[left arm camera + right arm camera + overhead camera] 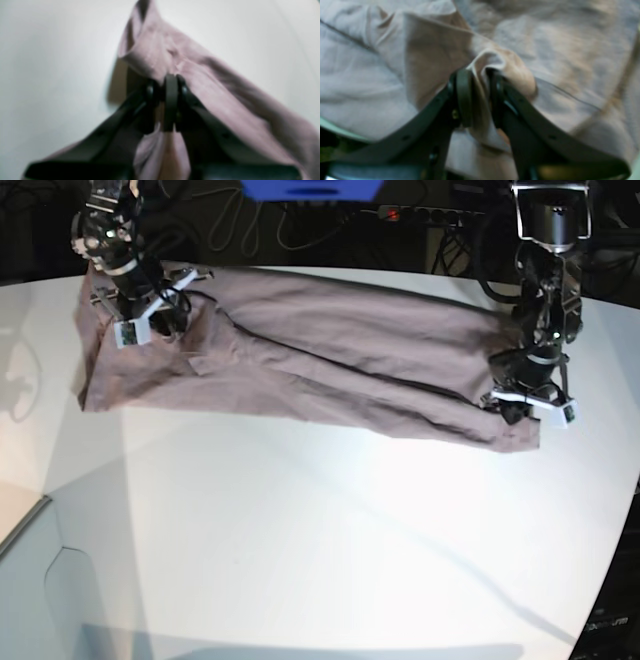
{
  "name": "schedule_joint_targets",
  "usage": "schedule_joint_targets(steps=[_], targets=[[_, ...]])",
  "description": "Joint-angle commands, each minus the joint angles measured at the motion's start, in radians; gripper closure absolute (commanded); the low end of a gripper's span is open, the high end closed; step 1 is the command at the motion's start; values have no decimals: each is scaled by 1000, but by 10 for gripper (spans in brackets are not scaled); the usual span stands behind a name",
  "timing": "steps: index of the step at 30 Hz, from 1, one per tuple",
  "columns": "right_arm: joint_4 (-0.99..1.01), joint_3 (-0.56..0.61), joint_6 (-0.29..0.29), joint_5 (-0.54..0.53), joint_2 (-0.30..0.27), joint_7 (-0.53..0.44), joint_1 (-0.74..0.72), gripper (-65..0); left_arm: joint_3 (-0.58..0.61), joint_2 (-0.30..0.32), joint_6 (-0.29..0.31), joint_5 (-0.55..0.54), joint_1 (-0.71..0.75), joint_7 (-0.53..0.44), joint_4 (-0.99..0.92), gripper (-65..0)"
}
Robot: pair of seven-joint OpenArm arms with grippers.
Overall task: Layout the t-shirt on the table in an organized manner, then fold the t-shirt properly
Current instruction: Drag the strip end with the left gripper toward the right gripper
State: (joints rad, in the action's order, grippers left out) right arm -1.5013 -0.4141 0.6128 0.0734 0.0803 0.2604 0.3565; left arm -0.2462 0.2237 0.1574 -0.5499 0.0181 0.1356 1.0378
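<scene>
I pinch the t-shirt [300,360] at both ends, my left gripper [170,82] clamped on one edge and my right gripper [480,75] nipping a fold (both views blurred), so it lies stretched across the table [330,540] for folding.

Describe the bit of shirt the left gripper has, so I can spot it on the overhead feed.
Start from the white table and follow the long mauve t-shirt lying across its far side to the end on the base view's right. There the left gripper is shut on a raised fold at the corner. The right gripper pinches a bunch at the opposite end.
</scene>
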Motion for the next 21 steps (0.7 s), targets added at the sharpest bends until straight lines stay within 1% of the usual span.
schedule_joint_targets(steps=[1,8,11,15,18,21], targets=[[6,1,2,-11,-23,-23,-17,-136,-2,12,11,-6,-4,-26,68,0],[167,1,2,-11,-73,-23,-116,-136,8,6,9,4,76,-24,333,0],[216,1,2,-11,-81,-23,-149,-136,23,3,9,4,116,-23,424,0],[261,2,2,-11,-90,-25,-184,-136,126,3,8,6,142,-23,500,0],[267,2,2,-11,-92,-25,-185,-136,227,3,6,8,139,-23,508,0],[270,2,2,-11,-90,-26,-185,-136,344,-30,5,14,112,-24,476,0]])
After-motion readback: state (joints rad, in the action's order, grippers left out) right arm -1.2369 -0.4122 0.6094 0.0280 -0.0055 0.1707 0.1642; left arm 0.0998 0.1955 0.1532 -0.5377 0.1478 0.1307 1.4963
